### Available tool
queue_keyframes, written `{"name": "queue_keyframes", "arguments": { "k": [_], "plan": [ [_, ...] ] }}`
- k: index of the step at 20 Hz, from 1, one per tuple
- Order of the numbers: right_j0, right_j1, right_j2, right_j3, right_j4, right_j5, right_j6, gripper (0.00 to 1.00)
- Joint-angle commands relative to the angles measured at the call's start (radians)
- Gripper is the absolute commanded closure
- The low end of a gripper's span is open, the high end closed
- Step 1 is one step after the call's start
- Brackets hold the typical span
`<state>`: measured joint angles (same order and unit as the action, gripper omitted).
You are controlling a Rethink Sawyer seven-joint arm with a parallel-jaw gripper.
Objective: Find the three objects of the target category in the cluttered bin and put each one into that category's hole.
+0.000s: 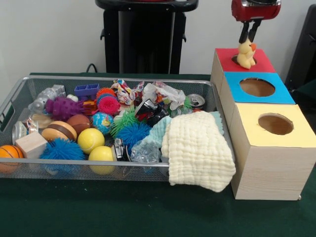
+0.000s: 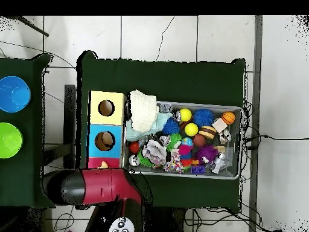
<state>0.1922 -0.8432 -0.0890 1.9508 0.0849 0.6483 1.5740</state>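
Observation:
The silver wire-mesh bin (image 1: 74,162) lies at the left, full of toys: yellow balls, spiky balls, a purple toy, a can, a wooden block. It also shows in the overhead view (image 2: 239,142). To its right stand three wooden boxes with holed tops: red (image 1: 264,61), blue (image 1: 284,94), yellow (image 1: 301,133). My gripper (image 1: 248,40) hangs over the red box, shut on the head of a yellow duck toy (image 1: 245,55), whose body hangs over the red top's hole. In the overhead view the red arm (image 2: 102,184) hides the gripper; only a bit of the duck (image 2: 104,164) shows.
A white waffle cloth (image 1: 197,153) drapes over the bin's right front corner, next to the yellow box. The black pedestal (image 1: 145,34) stands behind the bin. A blue bowl (image 2: 13,93) and a green bowl (image 2: 9,139) sit on a separate green surface.

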Motion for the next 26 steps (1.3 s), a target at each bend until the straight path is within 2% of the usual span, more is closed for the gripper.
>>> {"name": "queue_keyframes", "arguments": {
  "k": [1, 13, 21, 26],
  "plan": [
    [0.01, 0.036, 0.032, 0.006, 0.039, -0.016, 0.237, 1.0],
    [0.034, 0.051, -0.009, -0.039, 0.012, 0.087, 0.237, 1.0],
    [0.07, 0.059, -0.074, -0.098, -0.039, 0.198, 0.234, 1.0],
    [0.09, 0.062, -0.107, -0.105, -0.055, 0.212, 0.229, 1.0]
  ]
}}
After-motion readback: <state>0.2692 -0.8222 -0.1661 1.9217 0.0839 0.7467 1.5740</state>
